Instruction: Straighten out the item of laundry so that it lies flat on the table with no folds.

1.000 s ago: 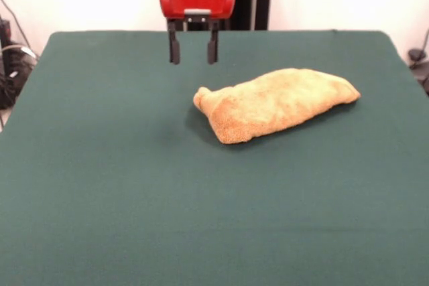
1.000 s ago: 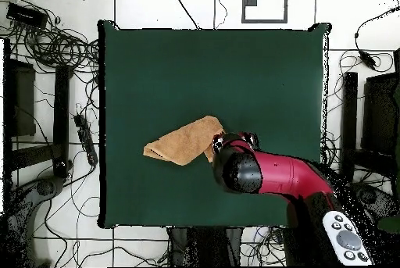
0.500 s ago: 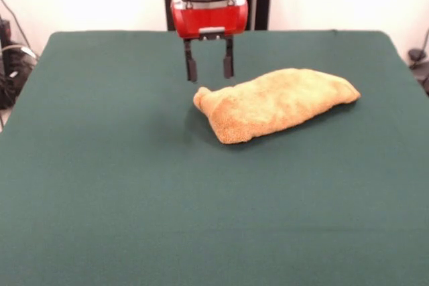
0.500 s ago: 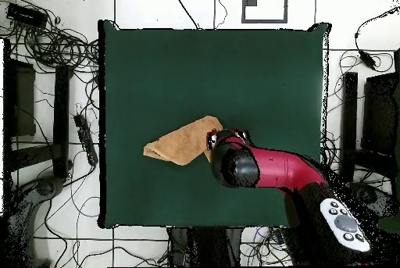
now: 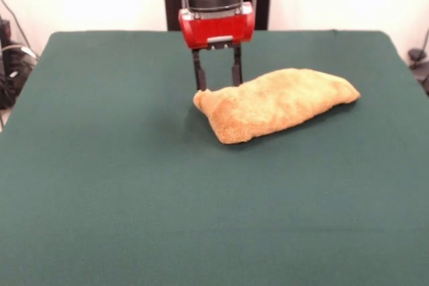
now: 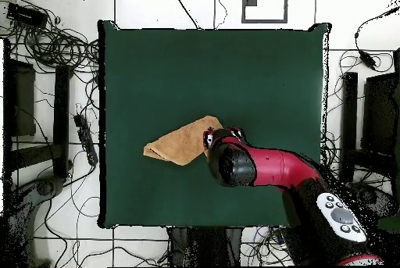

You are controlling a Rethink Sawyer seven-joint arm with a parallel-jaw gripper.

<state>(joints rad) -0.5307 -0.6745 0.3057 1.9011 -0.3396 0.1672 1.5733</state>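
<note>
Gripper open, fingers spread, gripping nothing, poised at the towel's wide end, tips level with its top fold. Folded towel lying on the green table right of centre in the front view, long axis running from about 8 o'clock to 2 o'clock, bulk stretching away toward 3 o'clock from the gripper. In the overhead view: fingers hidden under the red arm, but the towel's far tip toward 9 o'clock shows plainly. Probably a corner grasp next.
</note>
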